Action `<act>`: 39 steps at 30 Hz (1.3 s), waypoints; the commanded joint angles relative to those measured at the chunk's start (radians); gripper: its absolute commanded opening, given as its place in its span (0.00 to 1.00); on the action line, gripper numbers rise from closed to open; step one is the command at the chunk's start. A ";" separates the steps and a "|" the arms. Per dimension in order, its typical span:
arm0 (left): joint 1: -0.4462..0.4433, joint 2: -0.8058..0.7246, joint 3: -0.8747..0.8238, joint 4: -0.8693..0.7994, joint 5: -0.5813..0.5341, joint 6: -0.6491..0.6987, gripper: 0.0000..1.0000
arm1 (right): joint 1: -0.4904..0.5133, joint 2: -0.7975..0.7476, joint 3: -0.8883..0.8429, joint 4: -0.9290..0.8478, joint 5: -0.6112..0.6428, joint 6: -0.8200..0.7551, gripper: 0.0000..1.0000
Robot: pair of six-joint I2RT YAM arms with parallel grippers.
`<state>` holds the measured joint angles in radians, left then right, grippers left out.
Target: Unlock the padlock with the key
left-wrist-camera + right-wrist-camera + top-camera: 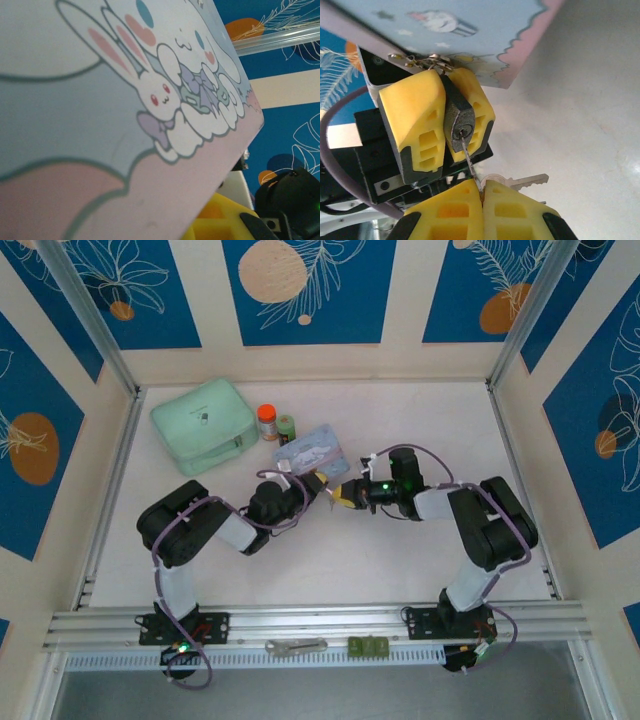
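The left pincer point(449, 92) is clamped on the padlock point(457, 117), with a yellow finger on each side of its black body and the keyhole facing the right wrist camera. At 12 o'clock of the body, the shackle point(434, 61) meets the metal clasp on the edge of the tin point(470, 30). At 6 o'clock, the right pincer point(481, 192) is closed tight on the key point(471, 167), whose thin blade sits in the keyhole. A second key point(532, 179) sticks out at 3 o'clock of that grip, above the pale worktop point(590, 100). In the left wrist view the tin's bunny-printed lid looms very close. From above, both arms meet tip to tip at 6 o'clock of the tin. A green case point(203, 420) lies at 10 o'clock of it. An orange-capped bottle point(267, 421) stands between case and tin.
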<state>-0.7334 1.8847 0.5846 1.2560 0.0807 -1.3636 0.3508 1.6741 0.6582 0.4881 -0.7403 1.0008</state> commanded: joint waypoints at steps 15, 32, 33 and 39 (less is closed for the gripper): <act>-0.092 0.000 0.070 0.095 0.324 0.020 0.00 | 0.042 -0.130 0.046 -0.070 0.222 -0.120 0.00; -0.101 0.002 0.080 0.152 0.413 0.037 0.00 | -0.001 0.055 0.051 0.311 0.077 0.381 0.00; -0.103 0.001 0.081 0.152 0.417 0.039 0.00 | -0.001 0.065 0.057 0.321 0.073 0.387 0.00; -0.114 -0.003 0.089 0.150 0.457 0.034 0.00 | -0.004 0.080 0.088 0.284 0.078 0.319 0.00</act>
<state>-0.7250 1.9072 0.6205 1.2667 0.1207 -1.3342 0.3309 1.7344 0.6525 0.6277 -0.8158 1.3315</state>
